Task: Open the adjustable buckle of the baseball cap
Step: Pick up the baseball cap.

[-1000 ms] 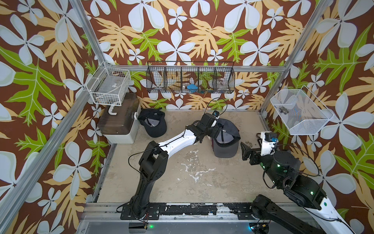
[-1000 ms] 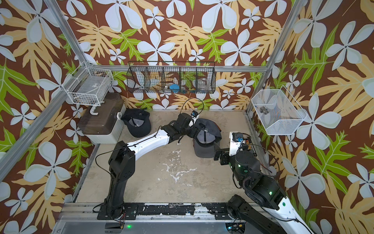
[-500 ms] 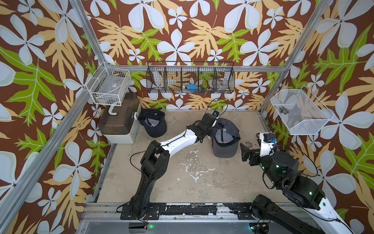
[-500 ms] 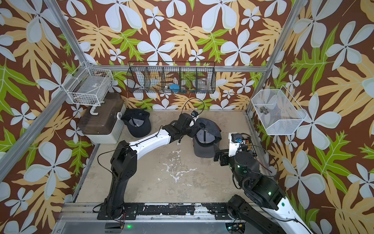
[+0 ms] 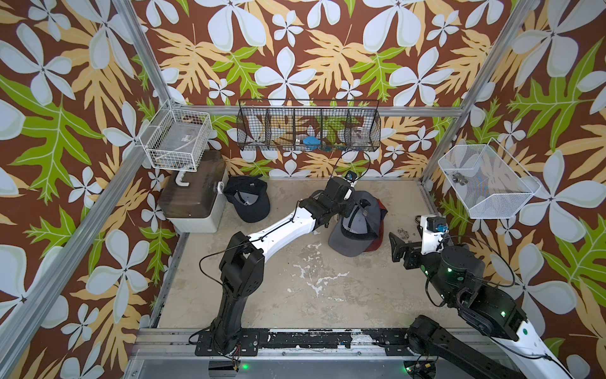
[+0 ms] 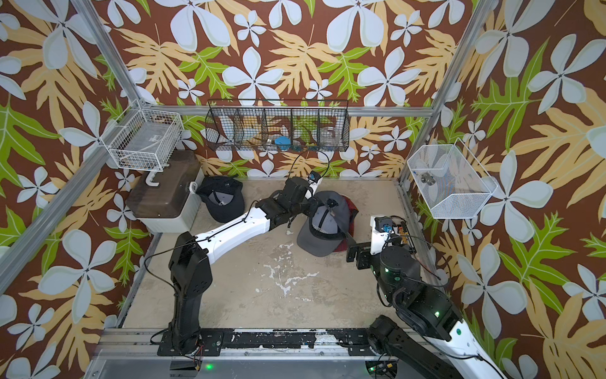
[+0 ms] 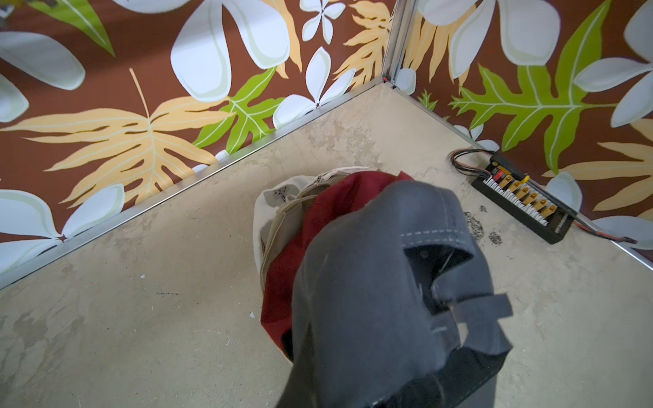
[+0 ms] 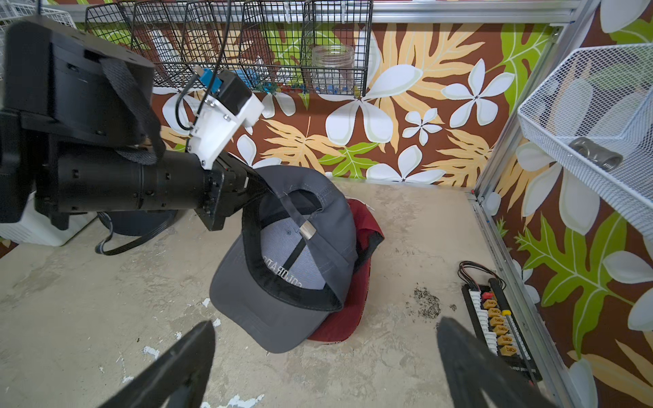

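Note:
The grey baseball cap (image 5: 352,231) (image 8: 282,314) lies inside-up on a red cap (image 8: 357,282) right of the table's middle. Its back strap carries a metal buckle (image 8: 306,231), which is closed on the strap. My left gripper (image 8: 260,189) (image 5: 349,206) is shut on the cap's rear rim beside the strap opening and holds that edge raised. In the left wrist view the grey cap (image 7: 371,282) hides the jaws. My right gripper (image 8: 325,323) (image 5: 397,245) stands open and empty, high over the table just in front and right of the brim.
A black cap (image 5: 251,201) and a lidded storage box (image 5: 193,197) sit at the back left. A beige cap (image 7: 279,212) lies under the red cap. A connector strip (image 8: 494,318) lies along the right wall. Wire baskets (image 5: 308,131) hang on the walls.
My left gripper has closed on the grey cap's rear rim, and the cap has tipped up and shifted slightly. The right arm has barely moved and stays open.

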Controlling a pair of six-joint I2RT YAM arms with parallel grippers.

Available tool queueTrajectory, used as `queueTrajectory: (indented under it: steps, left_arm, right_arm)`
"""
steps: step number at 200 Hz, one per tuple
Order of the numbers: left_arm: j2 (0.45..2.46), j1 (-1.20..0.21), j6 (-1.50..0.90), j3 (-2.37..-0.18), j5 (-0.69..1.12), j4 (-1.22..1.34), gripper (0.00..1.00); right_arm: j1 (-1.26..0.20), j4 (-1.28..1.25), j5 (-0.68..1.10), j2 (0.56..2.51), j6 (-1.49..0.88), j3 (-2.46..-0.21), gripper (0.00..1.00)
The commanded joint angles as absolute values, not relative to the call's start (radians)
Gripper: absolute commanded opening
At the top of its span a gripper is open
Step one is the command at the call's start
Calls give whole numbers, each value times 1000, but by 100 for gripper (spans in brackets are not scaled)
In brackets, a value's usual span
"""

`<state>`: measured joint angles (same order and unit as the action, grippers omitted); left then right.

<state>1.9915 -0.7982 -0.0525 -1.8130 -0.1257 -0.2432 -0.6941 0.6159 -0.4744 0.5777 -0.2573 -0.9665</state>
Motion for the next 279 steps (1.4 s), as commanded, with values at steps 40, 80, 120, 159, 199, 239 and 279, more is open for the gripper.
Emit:
queueTrajectory:
  steps: [40,80,120,159,199,239,279]
  left_arm:
    - [1865,-810,-81,-1810,-151,-311,0]
    - [1723,-814,-91,-1727,-178,-321,0]
    - [1611,-816,-110,-1681,-201,-364,0]
    - [1508,-821,-130,-1631,-216,-383,0]
    - [1407,-822,-147,-1548,-220,-382,0]
    - [1305,-824,-153,-1459,-236,-384,0]
    - [1233,-824,-164,-1430,-235,-431,0]
  right_arm:
    - [-695,632,-491,560,-258,-977,100]
    - [-694,645,-503,541,-252,-975,100]
    - [-695,647,-488,534,-243,-964,100]
    - [-694,644,-462,526,-250,-943,100]
    - [-694,640,-448,522,-258,-926,100]
    - [-695,621,-432,538,-256,-914,100]
    - [-694,590,-414,543,-250,-885,100]
